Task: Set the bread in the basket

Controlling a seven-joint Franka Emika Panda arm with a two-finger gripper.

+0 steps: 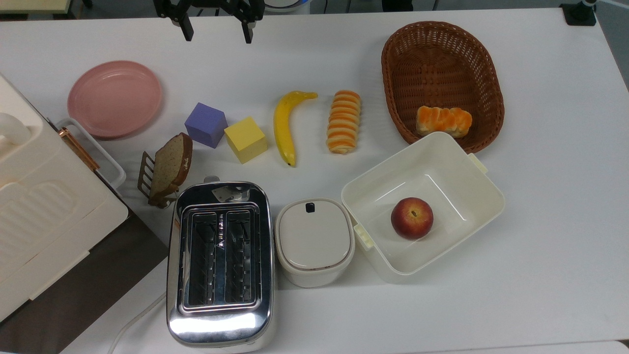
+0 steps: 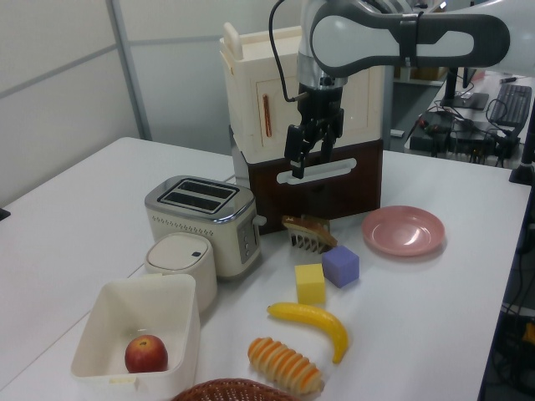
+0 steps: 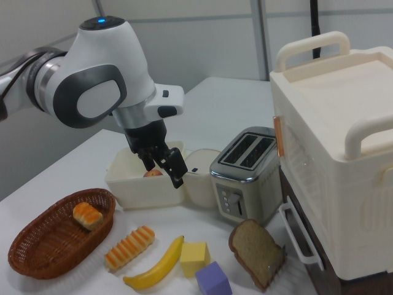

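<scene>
White tabletop [image 1: 540, 275] runs under everything, with pale wall panels behind and a desk with a keyboard off to the left view's right.

On it lies the bread [image 1: 343, 121], a long ridged roll banded in orange and cream, flat on its side and untouched. No brand, label or writing can be read on it or on anything nearby.

Up in the air, well apart from the roll, hangs the gripper [image 1: 214, 29], its two black fingers spread wide and holding nothing. In the top view the bread lies below it and off to the top view's right; in the right view the roll [image 3: 129, 247] lies on the table below the gripper [image 3: 164, 169].

Just beside the bread, on the side nearer the claw, lies a yellow banana [image 1: 285, 124]. On its far side sits the brown wicker basket [image 1: 444, 44], with a shorter orange-topped bun [image 1: 443, 121] already inside. Below the roll in the top view stands a white square container [image 1: 462, 167] holding a peach [image 1: 412, 218].

Farther along, nearer under the claw, are a yellow cube [image 1: 245, 139] and a purple cube [image 1: 206, 124].
</scene>
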